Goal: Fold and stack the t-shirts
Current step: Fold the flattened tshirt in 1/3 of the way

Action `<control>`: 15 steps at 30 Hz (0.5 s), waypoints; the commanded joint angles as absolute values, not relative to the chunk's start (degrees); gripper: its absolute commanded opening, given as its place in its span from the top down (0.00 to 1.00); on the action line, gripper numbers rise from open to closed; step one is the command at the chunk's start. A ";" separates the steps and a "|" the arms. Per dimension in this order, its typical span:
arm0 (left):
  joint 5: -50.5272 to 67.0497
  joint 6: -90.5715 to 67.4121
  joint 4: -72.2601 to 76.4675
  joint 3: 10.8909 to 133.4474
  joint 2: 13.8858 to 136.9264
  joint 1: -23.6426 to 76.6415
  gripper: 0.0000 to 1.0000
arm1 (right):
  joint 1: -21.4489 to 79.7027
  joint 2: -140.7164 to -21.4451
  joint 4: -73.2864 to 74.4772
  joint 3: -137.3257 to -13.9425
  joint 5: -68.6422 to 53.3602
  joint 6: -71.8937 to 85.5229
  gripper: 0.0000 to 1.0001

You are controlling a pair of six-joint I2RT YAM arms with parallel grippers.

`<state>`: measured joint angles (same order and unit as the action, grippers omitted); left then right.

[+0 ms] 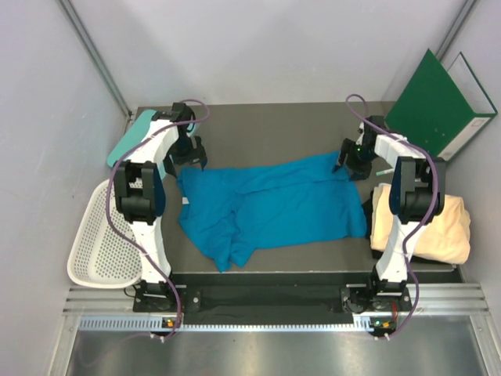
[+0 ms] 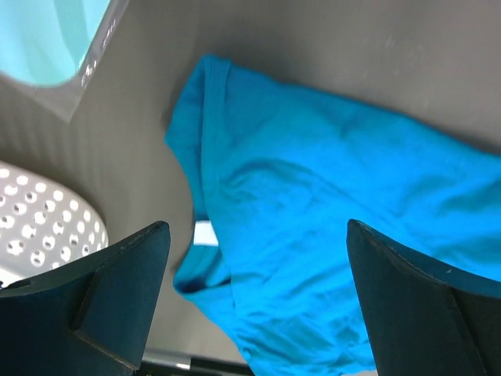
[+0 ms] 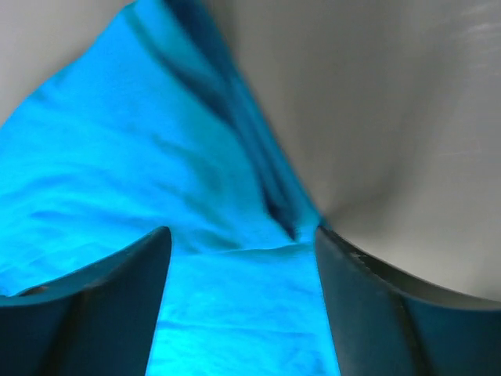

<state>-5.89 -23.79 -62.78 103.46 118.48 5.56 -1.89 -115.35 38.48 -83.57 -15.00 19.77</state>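
Hidden: cream t-shirt (image 1: pixel 438 227), at right, partly behind right arm (image 1: pixel 412 192).
Blue t-shirt (image 1: pixel 274 207): rumpled, mid-table.
Left gripper (image 1: pixel 193 159): spread wide above its left edge.
Right gripper (image 1: pixel 345 162): spread above its far-right corner.

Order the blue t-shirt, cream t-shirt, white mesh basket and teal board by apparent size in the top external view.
1. blue t-shirt: clearly the largest.
2. cream t-shirt and white mesh basket: these look alike in size and both are partly hidden, so they are not ranked against each other.
3. teal board: the smallest showing.
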 commanded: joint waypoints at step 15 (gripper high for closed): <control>-13.36 -22.76 -63.37 111.71 131.47 4.83 0.08 | -0.44 -123.75 38.06 -95.97 -10.81 20.39 0.23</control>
